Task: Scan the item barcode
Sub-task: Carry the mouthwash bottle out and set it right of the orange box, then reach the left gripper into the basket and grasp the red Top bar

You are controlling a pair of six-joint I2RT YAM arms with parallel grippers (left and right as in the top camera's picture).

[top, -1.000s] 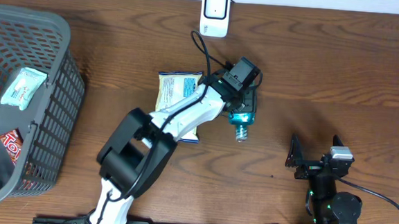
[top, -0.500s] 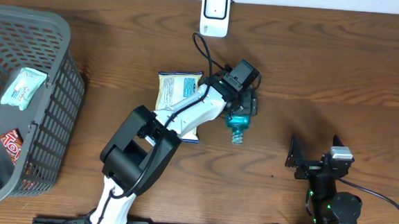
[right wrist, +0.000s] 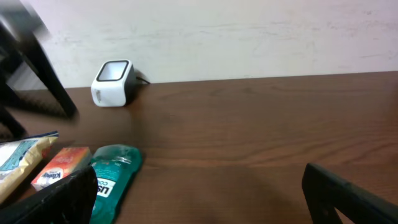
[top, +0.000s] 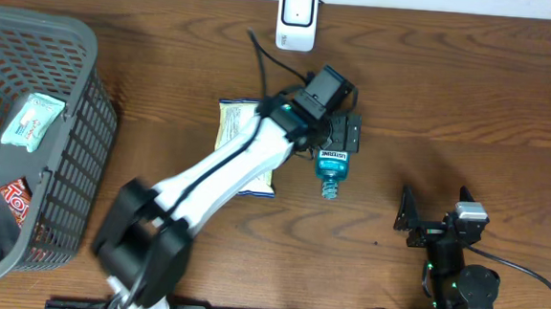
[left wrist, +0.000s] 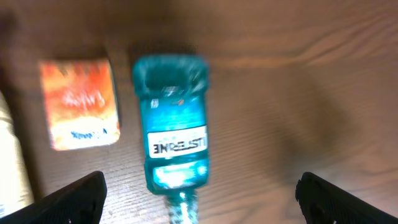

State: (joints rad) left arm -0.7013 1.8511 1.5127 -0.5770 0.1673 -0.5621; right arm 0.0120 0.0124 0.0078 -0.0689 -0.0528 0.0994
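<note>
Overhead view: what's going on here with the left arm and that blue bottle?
The left arm reaches across the table, its left pincer open above the blue mouthwash bottle. The bottle lies flat on the wood and is not gripped. An orange box and a snack bag lie beside it. The white scanner stands at the far edge with nothing held up to it. The right pincer sits open near the front, holding nothing. The grey basket on the left holds a few packets.
</note>
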